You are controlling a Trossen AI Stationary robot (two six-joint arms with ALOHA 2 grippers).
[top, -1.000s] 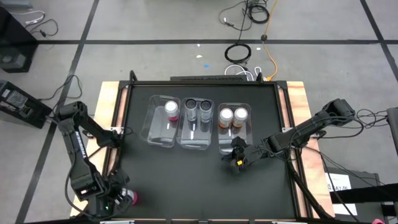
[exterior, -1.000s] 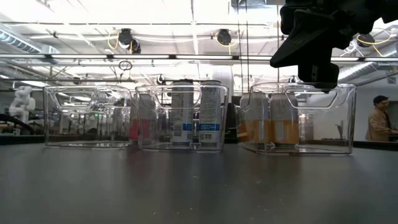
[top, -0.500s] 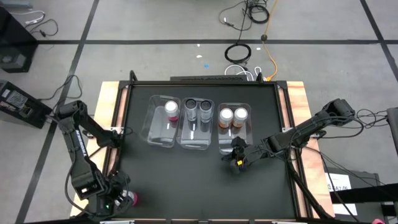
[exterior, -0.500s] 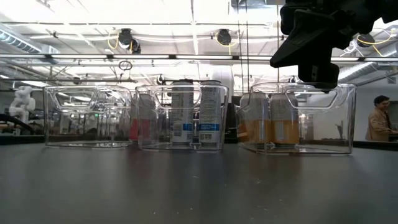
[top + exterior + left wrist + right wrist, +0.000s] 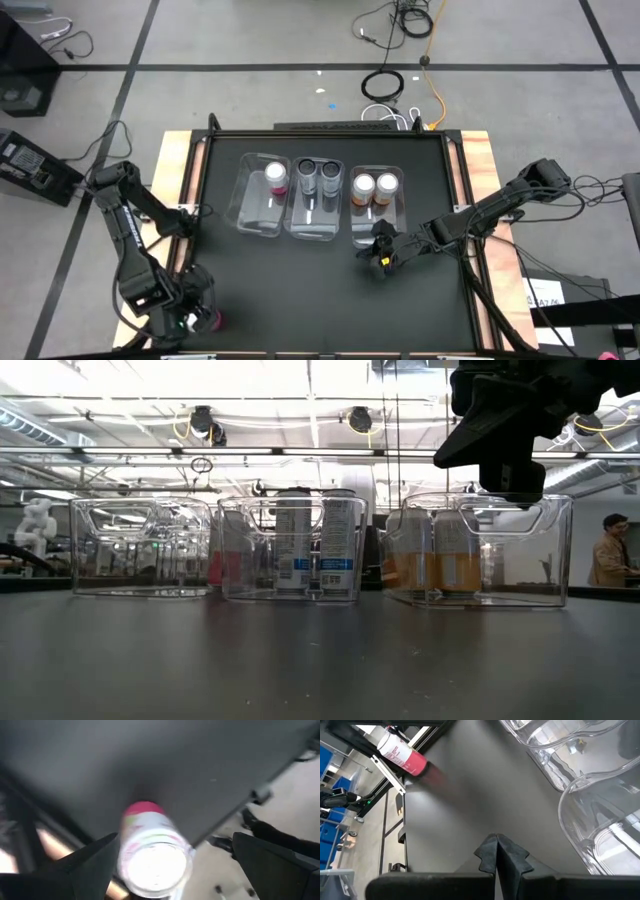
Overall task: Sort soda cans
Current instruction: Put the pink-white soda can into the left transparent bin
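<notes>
the left gripper [image 5: 195, 318] sits at the near left corner of the black table [image 5: 300, 290], and a pink soda can [image 5: 154, 851] stands right between its two dark fingers [image 5: 92, 865] in the left wrist view, silver end toward the camera and pink body pointing away over the dark surface; the fingers stand wide on either side of the can and whether they touch it cannot be told, so the grasp is uncertain. from above, that same can shows as a pink spot just beside the gripper at the table's edge, and in the right wrist view it appears far off, standing upright near the table's rim. the other cans are well apart from it in three clear bins [image 5: 320, 200] set in a row toward the far side of the table: a second pink can [image 5: 276, 178] alone in the left bin, two dark cans [image 5: 318, 178] together in the middle bin, two orange cans [image 5: 374, 188] together in the right bin. the right gripper [image 5: 381, 255] hangs above the table just in front of the right bin, its fingertips [image 5: 496, 851] pressed together with nothing between them.
</notes>
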